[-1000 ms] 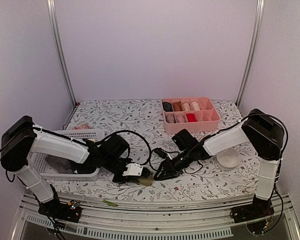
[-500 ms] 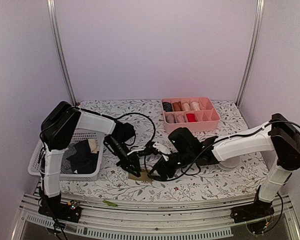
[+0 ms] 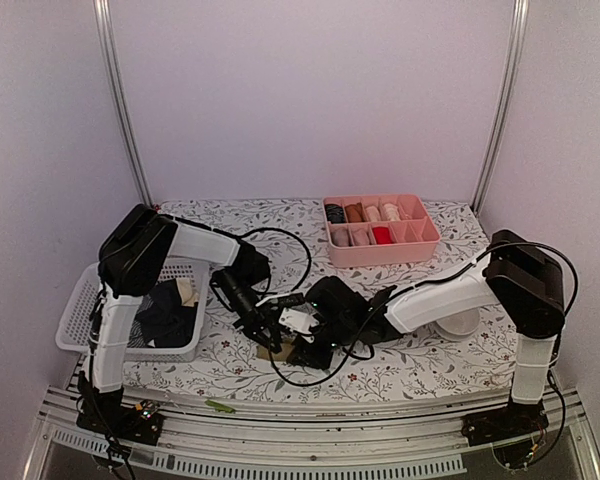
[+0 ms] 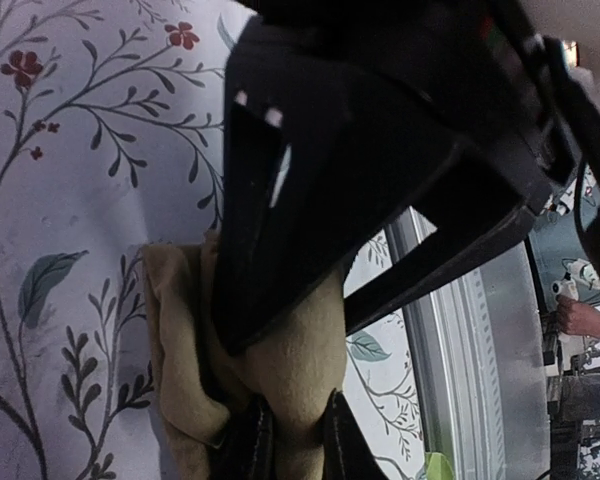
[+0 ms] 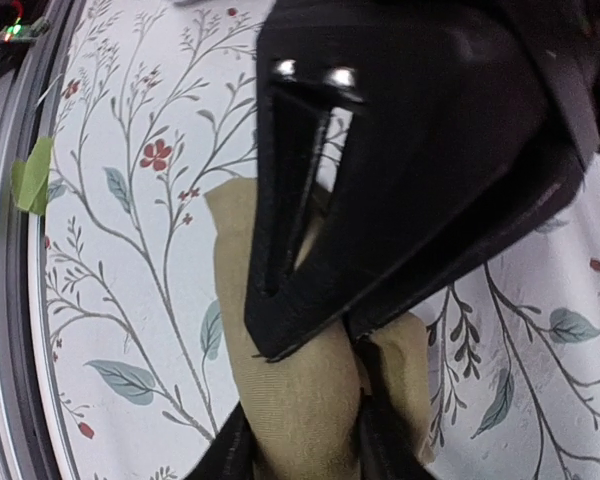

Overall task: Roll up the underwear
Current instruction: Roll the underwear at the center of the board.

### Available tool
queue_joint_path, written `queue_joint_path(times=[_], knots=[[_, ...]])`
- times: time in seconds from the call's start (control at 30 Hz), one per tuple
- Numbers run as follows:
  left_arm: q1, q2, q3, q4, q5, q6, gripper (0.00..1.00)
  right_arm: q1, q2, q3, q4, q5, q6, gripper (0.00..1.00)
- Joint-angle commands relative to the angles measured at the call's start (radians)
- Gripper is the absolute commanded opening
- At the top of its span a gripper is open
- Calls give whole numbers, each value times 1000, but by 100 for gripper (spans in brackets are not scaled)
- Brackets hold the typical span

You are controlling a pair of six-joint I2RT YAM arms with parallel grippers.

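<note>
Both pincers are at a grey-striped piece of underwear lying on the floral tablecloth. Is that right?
Not quite: the underwear is olive-tan, not grey-striped, as the right wrist view shows. The left pincer and right pincer are both at it on the floral tablecloth.

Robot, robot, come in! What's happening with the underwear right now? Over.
Left pincer shut on tan underwear. Right pincer pinching it too. Underwear bunched on table, not rolled. Black cable lying close by. Over.

Bunched olive-tan underwear, tabletop
</note>
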Motion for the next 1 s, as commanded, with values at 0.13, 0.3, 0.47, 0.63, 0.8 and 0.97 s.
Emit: queue_joint_path(times=[0.13, 0.3, 0.47, 0.63, 0.8, 0.97], knots=[[35, -34, -20, 101, -56, -74, 20, 2, -5, -1, -72, 15, 5, 0], [112, -295, -124, 389, 3, -244, 45, 1, -24, -15, -191, -78, 129, 0], [154, -607, -370, 708, -98, -347, 48, -28, -1, -62, -197, -341, 315, 0], [108, -808, -624, 809, -172, -296, 48, -69, 68, -46, -157, -480, 437, 0], [-43, -890, -763, 869, -278, -290, 49, -112, 126, -16, -149, -524, 494, 0], [-132, -797, -742, 872, -305, -380, 49, -128, 143, -15, -151, -527, 482, 0]])
